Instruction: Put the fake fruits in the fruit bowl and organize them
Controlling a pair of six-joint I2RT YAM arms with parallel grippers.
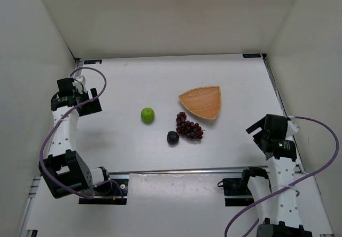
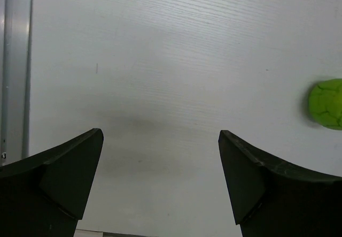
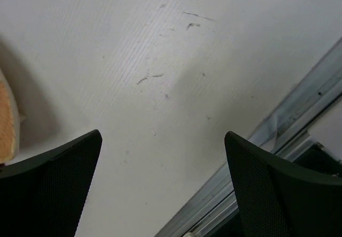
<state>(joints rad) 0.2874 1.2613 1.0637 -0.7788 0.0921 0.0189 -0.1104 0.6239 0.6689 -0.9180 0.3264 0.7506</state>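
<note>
From above: wicker fruit bowl right of centre; grape bunch just below its lower-left edge; dark plum just beside the bunch; green round fruit further left, apart; all on the white table.

Left wrist: left gripper spread wide, gripping nothing; green round fruit at right edge.

Right wrist: right gripper likewise wide, empty; wicker fruit bowl peeking in at left edge.

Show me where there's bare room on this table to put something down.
Bare table lies along its far edge behind the basket, and between the left gripper and the green fruit. It is crowded where the plum and grape bunch sit close together beside the basket.
</note>
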